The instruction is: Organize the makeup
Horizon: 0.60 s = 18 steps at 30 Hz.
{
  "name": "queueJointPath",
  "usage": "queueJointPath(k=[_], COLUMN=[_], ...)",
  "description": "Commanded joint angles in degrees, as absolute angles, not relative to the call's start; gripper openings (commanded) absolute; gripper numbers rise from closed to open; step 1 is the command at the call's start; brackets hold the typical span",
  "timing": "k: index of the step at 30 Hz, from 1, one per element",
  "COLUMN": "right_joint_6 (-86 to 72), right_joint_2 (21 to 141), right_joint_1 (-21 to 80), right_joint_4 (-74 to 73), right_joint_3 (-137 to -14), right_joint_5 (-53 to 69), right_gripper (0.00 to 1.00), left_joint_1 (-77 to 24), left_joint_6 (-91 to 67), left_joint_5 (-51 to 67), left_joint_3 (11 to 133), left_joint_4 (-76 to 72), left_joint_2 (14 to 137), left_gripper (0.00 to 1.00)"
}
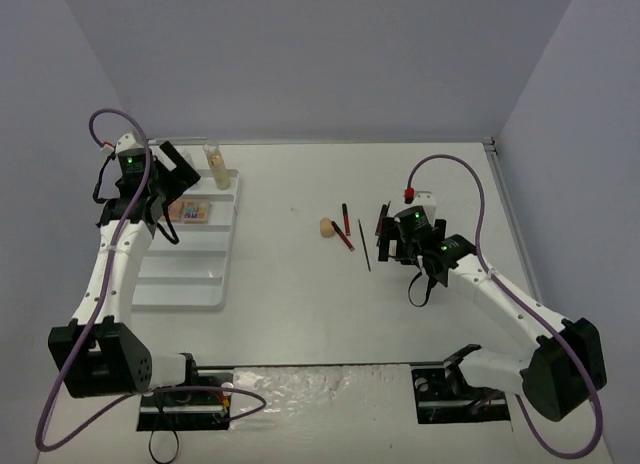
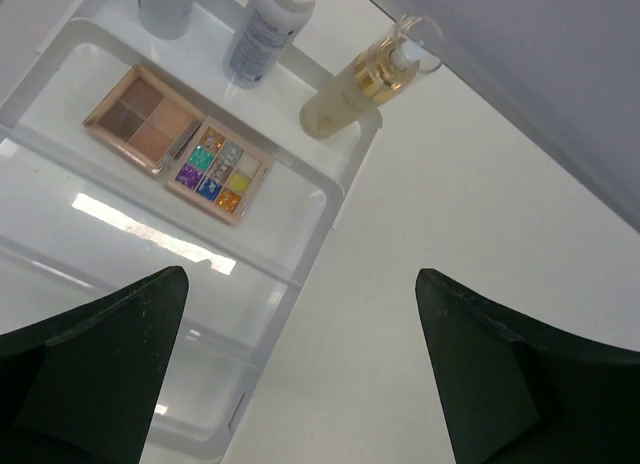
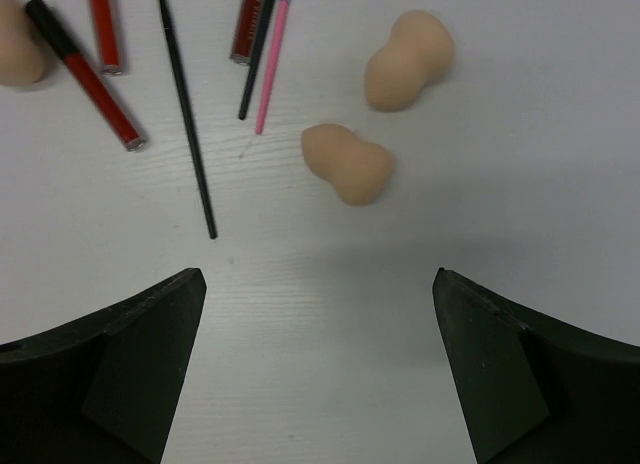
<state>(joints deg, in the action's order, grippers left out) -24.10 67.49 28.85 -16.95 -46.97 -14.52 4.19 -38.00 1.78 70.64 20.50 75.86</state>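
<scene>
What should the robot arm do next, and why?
Probably lower the open right gripper onto the nearer sponge and close. It hangs empty close by, and that sponge lies loose on the table, outside the tray.

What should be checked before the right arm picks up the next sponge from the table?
1. Right gripper open and empty: ok.
2. Nearer sponge apart from the pink pencil: ok.
3. Left gripper open, holding nothing: ok.
4. Both palettes flat inside the tray: ok.
5. Everything put away in the tray: not ok; sponges and pencils lie on the table.
</scene>
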Motion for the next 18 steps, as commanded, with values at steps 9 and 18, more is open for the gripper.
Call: queueJointPath(k=[9, 18], right_joint_6=[-27.2, -31.6], right_joint_2=[80.7, 85.7], right_joint_1=[18.4, 17.1], right_joint_4=[-8.8, -2.2], right_joint_3=[-49.4, -46.8], right_joint_5=[-5.4, -4.8], right_gripper=[0.79, 0.66], left_joint_1=[1.7, -2.4], left_joint_6=[-24.6, -25.1], left_joint_5=[8.9, 12.2], left_joint_3=[58.4, 57.2], left_joint_4=[27.8, 29.9], left_joint_2=[57.7, 54.6], left_gripper=[0.97, 0.97])
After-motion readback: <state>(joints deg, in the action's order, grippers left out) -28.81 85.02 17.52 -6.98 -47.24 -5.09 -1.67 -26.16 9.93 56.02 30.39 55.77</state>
